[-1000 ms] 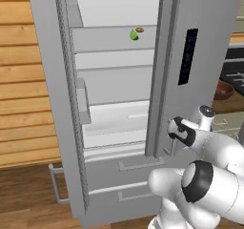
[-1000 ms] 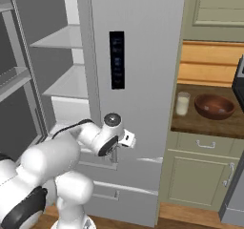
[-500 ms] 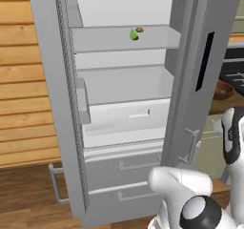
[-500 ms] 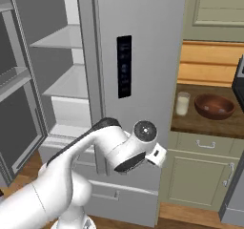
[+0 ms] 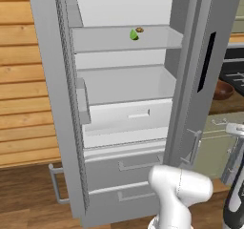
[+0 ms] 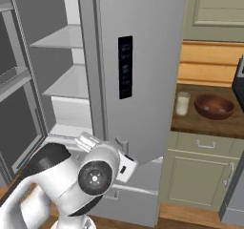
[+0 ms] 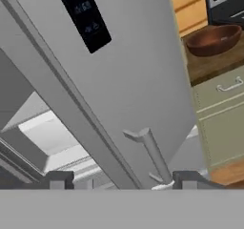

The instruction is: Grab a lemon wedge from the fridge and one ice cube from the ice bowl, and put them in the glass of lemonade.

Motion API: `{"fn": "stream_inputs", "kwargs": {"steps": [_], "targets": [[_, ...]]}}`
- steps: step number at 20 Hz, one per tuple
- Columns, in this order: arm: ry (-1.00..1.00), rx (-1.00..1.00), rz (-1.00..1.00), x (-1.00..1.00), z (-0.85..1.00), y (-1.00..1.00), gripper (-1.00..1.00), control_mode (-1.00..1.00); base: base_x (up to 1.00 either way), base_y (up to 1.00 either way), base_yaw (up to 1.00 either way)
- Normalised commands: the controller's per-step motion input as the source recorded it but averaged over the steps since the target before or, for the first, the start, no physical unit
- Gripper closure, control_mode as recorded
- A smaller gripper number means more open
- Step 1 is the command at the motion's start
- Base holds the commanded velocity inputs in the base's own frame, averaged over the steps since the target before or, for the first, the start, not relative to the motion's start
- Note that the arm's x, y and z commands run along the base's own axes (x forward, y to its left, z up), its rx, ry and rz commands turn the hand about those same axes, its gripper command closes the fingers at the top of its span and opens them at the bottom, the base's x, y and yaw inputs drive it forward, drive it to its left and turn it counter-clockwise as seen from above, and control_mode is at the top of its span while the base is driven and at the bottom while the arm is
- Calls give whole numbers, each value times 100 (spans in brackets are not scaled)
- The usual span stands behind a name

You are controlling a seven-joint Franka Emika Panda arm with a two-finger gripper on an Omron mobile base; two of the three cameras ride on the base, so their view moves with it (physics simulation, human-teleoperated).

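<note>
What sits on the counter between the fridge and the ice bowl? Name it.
The glass of lemonade stands there, just left of the ice bowl and right of the fridge door, apart from both. The right base view shows it.

Lemon wedge [image 5: 134,35] on fridge [image 5: 128,85] shelf, bowl [image 6: 214,107] beside glass [image 6: 182,103].

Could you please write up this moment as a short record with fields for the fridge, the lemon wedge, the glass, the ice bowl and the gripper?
fridge: left door swung open, right door with black display panel partly open
lemon wedge: on an upper fridge shelf, beside a small brown item
glass of lemonade: upright on the counter right of the fridge
ice bowl: on the counter, right of the glass, apart from it
gripper: open, empty, pointing at the right door's bar handle
</note>
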Motion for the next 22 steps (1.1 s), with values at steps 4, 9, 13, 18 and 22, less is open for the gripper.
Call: {"fn": "stream_inputs", "kwargs": {"steps": [4, 9, 13, 18, 22], "targets": [[-35, -5, -3, -61, 100, 100, -100, -100, 0, 0, 0], [-36, -2, -12, -17, 100, 100, -100, -100, 0, 0, 0], [-21, -5, -21, 13, 74, 100, -100, -100, 0, 0, 0], [6, -15, -29, 94, 15, 100, -100, -100, 0, 0, 0], [28, -14, -29, 100, 0, 100, -100, -100, 0, 0, 0]]}}
